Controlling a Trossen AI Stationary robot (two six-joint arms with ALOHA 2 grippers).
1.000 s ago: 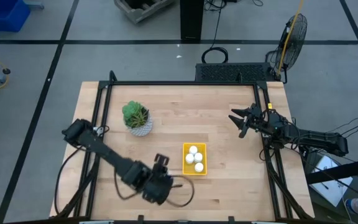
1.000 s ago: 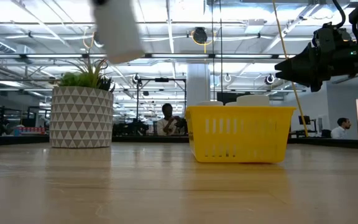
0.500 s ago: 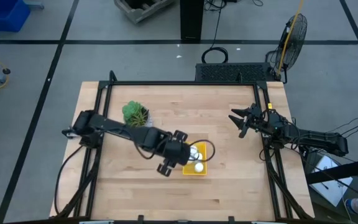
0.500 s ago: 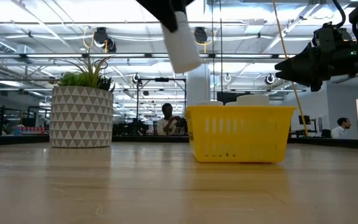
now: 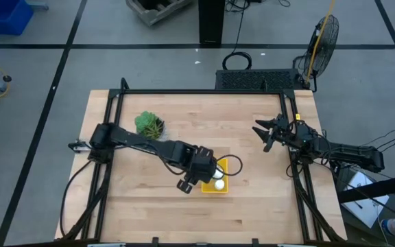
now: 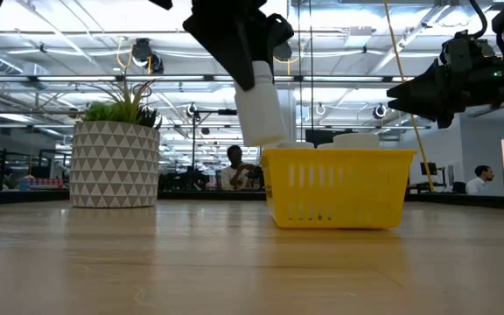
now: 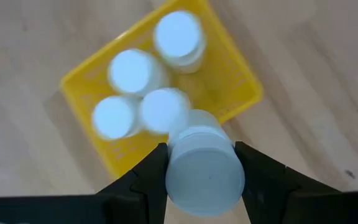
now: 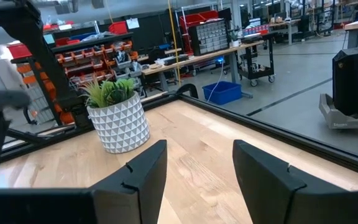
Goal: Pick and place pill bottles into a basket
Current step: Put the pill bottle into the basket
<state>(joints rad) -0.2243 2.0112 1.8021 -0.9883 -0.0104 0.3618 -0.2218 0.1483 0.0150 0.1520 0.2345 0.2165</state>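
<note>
While the left hand (image 7: 201, 165) hangs just above the basket (image 5: 223, 187), at its edge nearest the plant (image 5: 151, 129), it grips a bottle (image 7: 202, 167) between both fingers, cap up and off the counter (image 5: 252, 130). Four more bottles (image 7: 132, 70) stand inside the basket, caps up, three bunched together and one apart. Well away from the basket, past its far side from the plant, the right hand (image 5: 264, 135) waits over the counter's edge, fingers spread and empty.
</note>
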